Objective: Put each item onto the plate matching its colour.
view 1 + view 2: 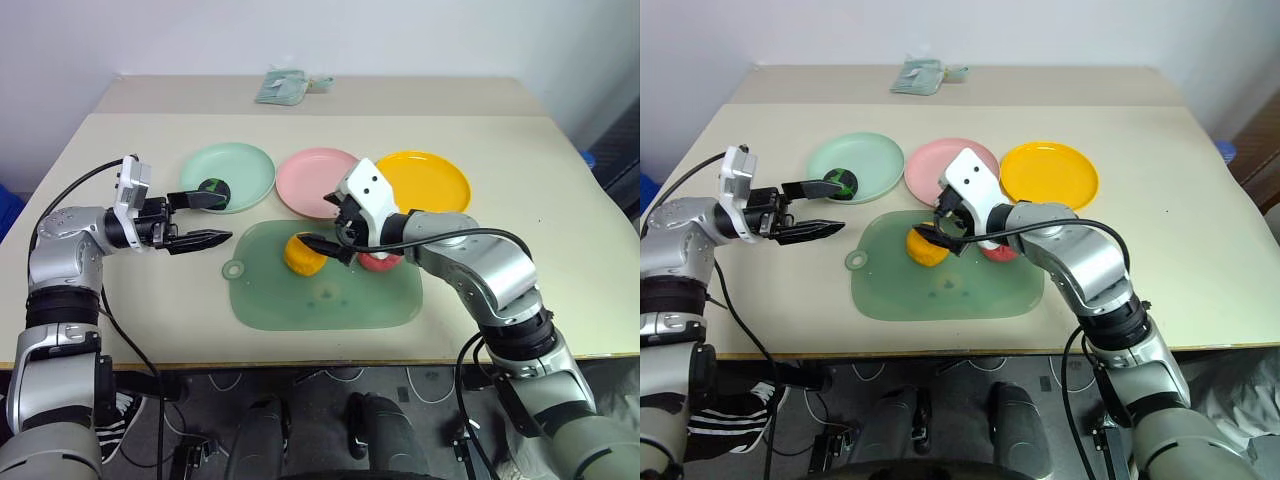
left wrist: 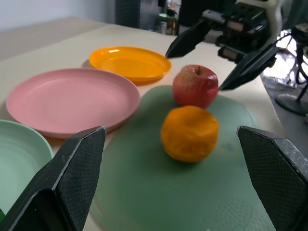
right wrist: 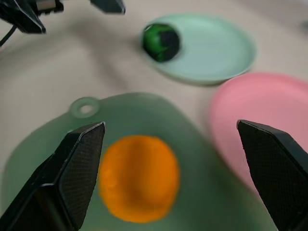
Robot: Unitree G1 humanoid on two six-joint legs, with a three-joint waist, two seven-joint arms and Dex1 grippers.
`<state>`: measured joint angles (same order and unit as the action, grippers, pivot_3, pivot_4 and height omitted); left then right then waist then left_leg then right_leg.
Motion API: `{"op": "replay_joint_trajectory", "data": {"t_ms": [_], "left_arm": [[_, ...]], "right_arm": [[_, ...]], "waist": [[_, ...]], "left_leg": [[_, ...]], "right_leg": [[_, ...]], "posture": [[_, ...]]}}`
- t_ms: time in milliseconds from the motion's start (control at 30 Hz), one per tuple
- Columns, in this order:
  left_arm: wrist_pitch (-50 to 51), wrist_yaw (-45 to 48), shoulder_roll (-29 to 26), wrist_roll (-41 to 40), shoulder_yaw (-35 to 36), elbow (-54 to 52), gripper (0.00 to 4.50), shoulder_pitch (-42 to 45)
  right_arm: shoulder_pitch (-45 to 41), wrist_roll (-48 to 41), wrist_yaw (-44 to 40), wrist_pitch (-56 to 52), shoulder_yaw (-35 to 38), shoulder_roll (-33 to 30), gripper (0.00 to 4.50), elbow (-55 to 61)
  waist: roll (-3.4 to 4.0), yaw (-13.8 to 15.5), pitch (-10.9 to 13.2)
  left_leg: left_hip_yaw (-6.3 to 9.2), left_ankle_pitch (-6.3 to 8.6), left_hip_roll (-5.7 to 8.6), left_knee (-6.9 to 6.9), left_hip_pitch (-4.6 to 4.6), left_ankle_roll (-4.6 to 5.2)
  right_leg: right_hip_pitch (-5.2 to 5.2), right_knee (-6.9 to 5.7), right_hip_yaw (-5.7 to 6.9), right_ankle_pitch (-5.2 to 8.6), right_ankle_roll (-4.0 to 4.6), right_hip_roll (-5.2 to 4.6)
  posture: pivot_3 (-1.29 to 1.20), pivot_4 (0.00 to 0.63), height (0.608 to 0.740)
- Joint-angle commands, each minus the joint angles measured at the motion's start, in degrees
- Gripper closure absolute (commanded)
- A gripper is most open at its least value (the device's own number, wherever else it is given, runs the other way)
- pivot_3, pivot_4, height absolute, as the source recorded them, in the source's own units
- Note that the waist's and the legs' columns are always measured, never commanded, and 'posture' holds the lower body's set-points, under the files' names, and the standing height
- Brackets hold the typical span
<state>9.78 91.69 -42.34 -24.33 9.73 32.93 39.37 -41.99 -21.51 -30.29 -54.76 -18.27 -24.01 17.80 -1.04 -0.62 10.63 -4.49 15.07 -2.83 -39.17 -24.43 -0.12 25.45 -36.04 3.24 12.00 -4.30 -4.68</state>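
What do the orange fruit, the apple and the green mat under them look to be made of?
Orange fruit: probably foam or soft plastic, going by its matte, dimpled, slightly lumpy skin. Apple: likely smooth plastic, red with a soft sheen and a molded stem dip. Green mat: seems thin flexible plastic or silicone, lying flat, translucent and semi-matte, with fine stippling near one edge in the left wrist view.

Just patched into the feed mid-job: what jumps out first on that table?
Three plates sit in a row: a mint green plate already holding the dark green ball, then an empty pink plate and an empty yellow-orange plate. In front of them, the orange fruit and the red apple rest on a translucent green mat, with the right tool open over them. The left tool is open beside the green plate.
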Motion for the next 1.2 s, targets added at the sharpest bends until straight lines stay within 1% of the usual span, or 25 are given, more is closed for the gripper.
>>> {"op": "replay_joint_trajectory", "data": {"t_ms": [33, 200, 400, 467, 567, 600, 667, 733, 800, 867, 933, 1000, 1067, 1133, 1200], "left_arm": [[1.4, 0.4, -1.7, -1.4, 0.3, -4.0, 0.05, -1.3], [3.3, -0.5, -2.4, -2.6, 1.3, -8.5, 0.05, -4.2], [4.7, -2.3, -2.4, -3.8, 1.7, -11.1, 0.05, -5.7], [5.1, -2.8, -2.3, -4.2, 1.7, -11.9, 0.0, -6.1], [5.6, -3.2, -2.4, -4.5, 1.8, -12.7, 0.0, -6.7], [5.7, -3.5, -2.5, -4.7, 1.8, -13.0, 0.0, -6.8], [6.0, -4.5, -2.3, -5.0, 2.1, -13.0, 0.0, -6.8], [5.8, -6.8, -1.5, -5.0, 2.7, -11.4, 0.0, -5.4], [5.6, -9.6, -0.5, -4.1, 2.3, -9.5, 0.0, -3.8], [4.5, -12.9, 0.8, -2.3, 1.2, -8.3, 0.0, -2.8], [4.8, -17.2, 3.3, -2.1, 1.3, -8.1, 0.0, -1.7], [1.6, -20.1, 6.2, -1.8, 1.7, -8.2, 0.0, -0.9], [1.7, -22.5, 7.9, -1.9, 1.9, -8.5, 0.0, -0.3], [0.8, -23.1, 8.6, -1.7, 1.6, -8.6, 0.0, -0.1], [0.3, -22.3, 8.7, -1.6, 1.1, -8.5, 0.0, -0.2]], "right_arm": [[-1.5, 1.6, -2.0, 0.3, -2.5, -0.2, 0.0, -1.4], [-1.9, 3.3, -3.8, 1.5, -4.6, 0.8, 0.0, -4.4], [-2.5, 8.0, -6.4, 6.9, -7.9, 1.2, 0.0, -11.2], [-2.1, 8.2, -7.9, 7.3, -8.2, 1.3, 0.56, -11.8], [-1.7, 8.7, -8.8, 7.5, -7.9, 1.5, 1.62, -12.0], [-1.7, 8.6, -9.1, 7.3, -7.5, 1.5, 1.68, -11.6], [-2.4, 6.3, -7.9, 6.9, -2.9, 3.7, 1.68, -10.9], [-3.8, 2.8, -6.5, 6.2, 3.5, 6.3, 1.68, -10.4], [-5.8, 2.6, -3.2, 7.9, 9.0, 7.7, 1.68, -12.8], [-7.5, 6.1, 0.9, 11.9, 12.0, 6.4, 1.68, -18.1], [-9.1, 9.7, 5.7, 16.7, 14.6, 4.5, 1.68, -24.4], [-10.0, 13.3, 9.4, 20.2, 15.7, 2.0, 1.68, -30.1], [-10.8, 14.5, 11.4, 23.0, 17.7, 0.6, 1.68, -34.9], [-11.3, 15.8, 13.0, 25.9, 18.8, -0.4, 1.68, -39.7], [-10.8, 16.6, 12.3, 28.6, 18.6, -1.1, 1.68, -43.0]], "waist": [[0.0, -0.2, 0.0], [0.0, -0.2, 0.0], [0.0, -0.1, 0.0], [0.0, -0.2, 0.0], [0.01, -0.2, 0.0], [0.01, -0.2, 0.0], [0.01, -0.2, 0.0], [0.01, -0.2, 0.0], [0.01, 0.0, 0.0], [0.01, 0.2, 0.0], [0.0, 0.4, 0.0], [0.0, 0.8, 0.0], [0.0, 0.7, 0.0], [0.01, 0.0, 0.0], [0.04, -0.6, 0.0]], "left_leg": [[-0.01, 0.0, 0.0, 0.01, 0.01, 0.0], [0.01, 0.0, -0.02, 0.01, 0.03, 0.0], [0.01, 0.0, -0.02, 0.01, 0.02, 0.0], [0.0, 0.0, -0.02, 0.01, 0.02, 0.0], [0.0, 0.0, -0.02, 0.02, 0.02, 0.0], [0.01, 0.0, -0.02, 0.02, 0.03, 0.0], [0.01, 0.0, -0.02, 0.02, 0.03, 0.0], [0.0, 0.0, -0.02, 0.02, 0.02, 0.0], [0.01, 0.0, -0.02, 0.01, 0.02, 0.0], [0.01, -0.01, 0.0, 0.0, 0.02, -0.01], [0.01, 0.0, 0.03, 0.0, 0.02, -0.01], [0.0, 0.0, 0.07, 0.0, 0.01, -0.01], [-0.04, 0.0, 0.08, 0.02, -0.02, -0.01], [-0.05, 0.0, 0.06, 0.07, -0.03, 0.0], [-0.04, 0.0, 0.02, 0.14, 0.0, 0.0]], "right_leg": [[0.0, 0.0, -0.01, 0.0, 0.0, 0.0], [0.03, -0.07, 0.0, -0.01, -0.02, 0.03], [0.03, -0.06, 0.0, -0.01, -0.02, 0.02], [0.02, -0.05, 0.0, -0.01, -0.03, 0.02], [0.03, -0.05, 0.0, -0.04, -0.08, 0.02], [0.03, -0.06, 0.0, -0.04, -0.08, 0.02], [0.03, -0.06, 0.0, -0.04, -0.07, 0.03], [0.05, -0.06, 0.0, -0.04, -0.08, 0.03], [0.05, -0.08, 0.0, -0.06, -0.12, 0.03], [0.02, -0.06, 0.01, -0.07, -0.13, 0.01], [-0.04, 0.0, 0.0, -0.07, -0.12, -0.01], [-0.05, 0.06, 0.0, -0.06, -0.12, -0.04], [-0.03, 0.08, -0.02, -0.07, -0.13, -0.05], [0.04, 0.04, -0.03, -0.08, -0.14, -0.02], [0.08, -0.04, -0.02, -0.07, -0.13, 0.04]], "posture": [[0.0, 0.15, 0.74], [0.0, 0.15, 0.74], [0.0, 0.15, 0.74], [0.0, 0.15, 0.74], [0.0, 0.15, 0.74], [0.0, 0.15, 0.74], [0.0, 0.15, 0.74], [0.0, 0.15, 0.74], [0.0, 0.15, 0.74], [0.0, 0.15, 0.74], [0.0, 0.15, 0.74], [0.0, 0.15, 0.74], [0.0, 0.15, 0.74], [0.0, 0.15, 0.74], [0.0, 0.15, 0.74]]}}
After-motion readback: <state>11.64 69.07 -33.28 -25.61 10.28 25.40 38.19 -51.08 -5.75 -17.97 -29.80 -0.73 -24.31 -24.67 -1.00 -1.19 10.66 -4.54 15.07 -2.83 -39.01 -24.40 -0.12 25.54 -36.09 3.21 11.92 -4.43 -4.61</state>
